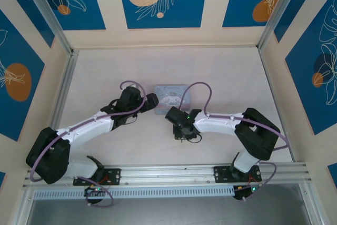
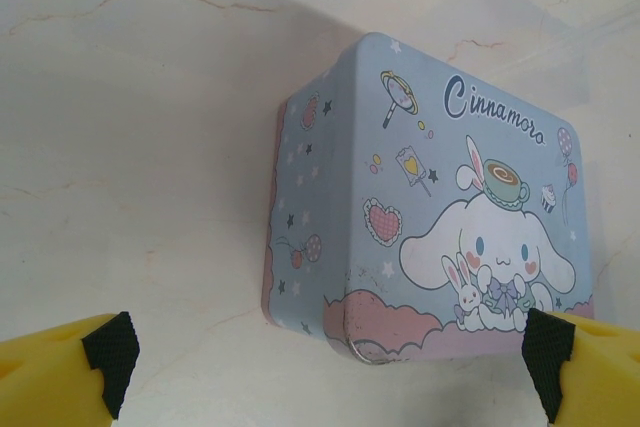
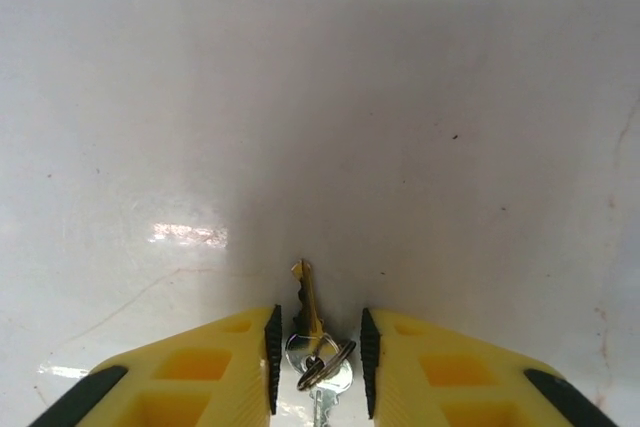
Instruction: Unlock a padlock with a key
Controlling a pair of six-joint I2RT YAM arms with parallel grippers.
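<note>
Now: right end effector [image 3: 319, 347] sits low on the desk [image 3: 320, 97], its fingers narrowed either side of the key [image 3: 307, 307]; whether they grip it cannot be told. The key blade points to 12 o'clock, with open desk beyond. Left end effector [image 2: 327, 355] is wide open, with the tin [image 2: 450, 197] close at its 12 o'clock. Side walls [image 1: 62, 85] stand well apart from both.
</note>
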